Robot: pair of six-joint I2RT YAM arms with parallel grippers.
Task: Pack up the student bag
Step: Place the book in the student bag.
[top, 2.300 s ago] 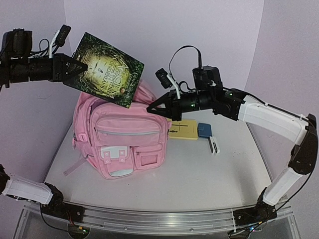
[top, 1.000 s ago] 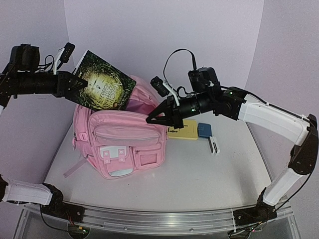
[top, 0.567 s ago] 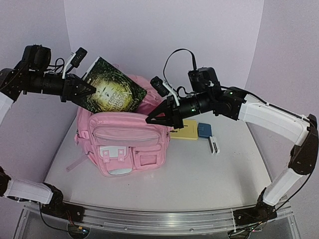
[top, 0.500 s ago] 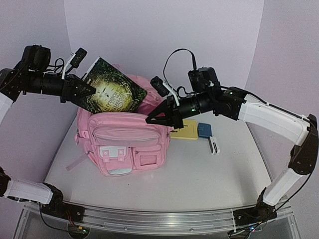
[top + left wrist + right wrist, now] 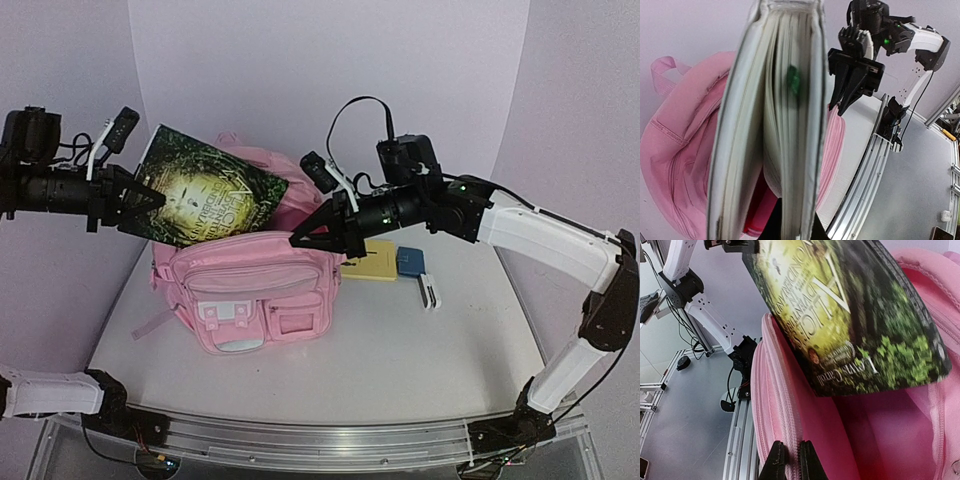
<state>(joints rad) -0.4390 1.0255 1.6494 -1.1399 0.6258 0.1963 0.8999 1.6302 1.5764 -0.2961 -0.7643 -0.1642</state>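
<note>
- Student bag (image 5: 255, 290) stands upright on the bench (image 5: 400, 350), left of centre and toward the back wall, front pockets facing the arm bases.
- Bare bench shows in front of the bag down to the metal rail (image 5: 320, 432) at the near edge, and more to the right front.
- Right of the bag, near its side: a flat yellow box (image 5: 372, 262), a blue block (image 5: 410, 262) just beside it, and a small white clip (image 5: 430, 293) a little nearer.
- Right pincer (image 5: 297, 240) is clenched on the pink zipper rim of the bag's main opening, at the bag's upper right; its wrist view shows the fingertips (image 5: 775, 462) pinching that rim, with the mouth gaping behind it.
- Left pincer (image 5: 150, 200) is clamped on a green-covered book (image 5: 205, 200), gripping it by its left edge, up and left of the bag.
- The book is tilted, its lower right corner over the open mouth; whether it touches the lining, cannot tell.
</note>
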